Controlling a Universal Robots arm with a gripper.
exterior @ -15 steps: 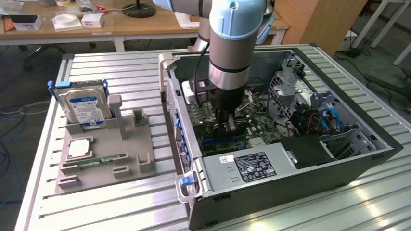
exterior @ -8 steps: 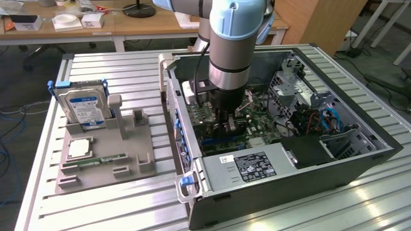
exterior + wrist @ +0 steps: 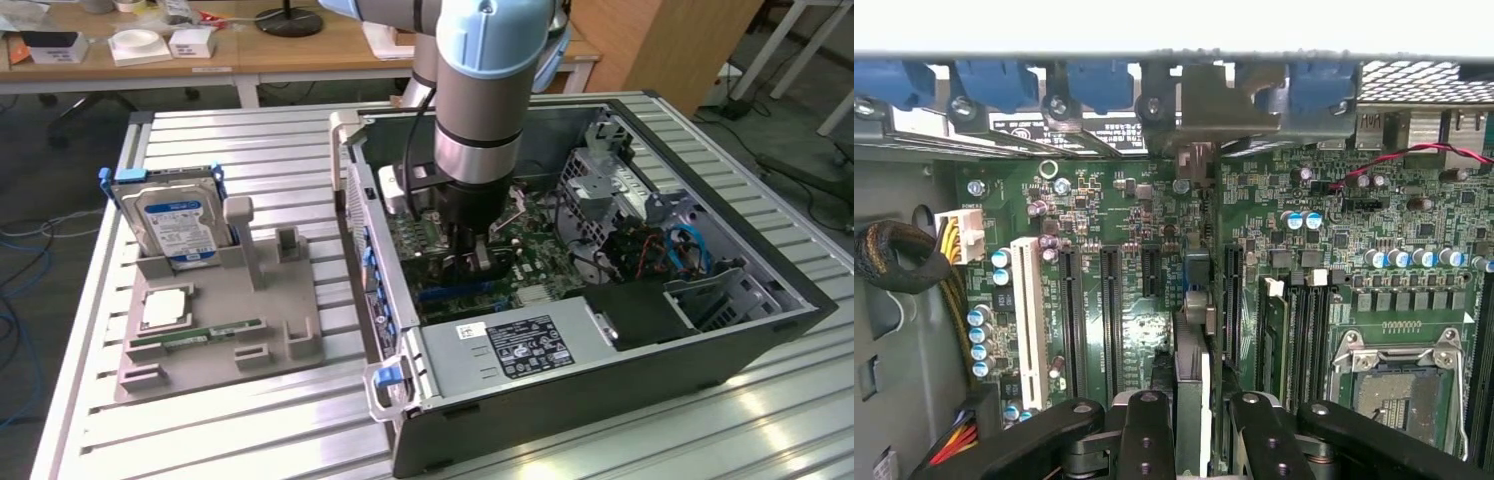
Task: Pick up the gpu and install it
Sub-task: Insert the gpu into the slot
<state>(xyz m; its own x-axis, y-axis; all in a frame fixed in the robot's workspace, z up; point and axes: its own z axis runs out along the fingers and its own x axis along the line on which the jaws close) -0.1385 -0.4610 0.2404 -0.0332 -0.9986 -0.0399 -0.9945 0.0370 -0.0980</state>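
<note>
With the arm reaching down into the open PC case (image 3: 747, 330), the gripper (image 3: 1192, 420) sits low over the motherboard (image 3: 1354, 260). Fingers (image 3: 1146, 440) are clamped on the gpu (image 3: 1192, 370), one on each face of the card. In the wrist view the gpu is seen edge-on, upright, standing over an expansion slot between the black PCIe slots (image 3: 1109, 310); its silver bracket (image 3: 1199, 110) is up at the case's rear slot openings, by the blue retention clips (image 3: 994, 85). Can't tell if the edge connector is fully seated.

White PCI slot (image 3: 1026, 310) is a few slots over from the card, CPU socket (image 3: 1399, 385) on the other side, RAM slots (image 3: 1309, 330) between socket and card.

Exterior view: case lies on its side on the slatted tabletop (image 3: 240, 150), power supply (image 3: 521, 345) toward the near end. Grey parts holder (image 3: 220, 320) sits on the exterior view's left, well apart from the case, with the hard drive (image 3: 171, 222) upright in it and the RAM stick (image 3: 214, 332) lying flat.
</note>
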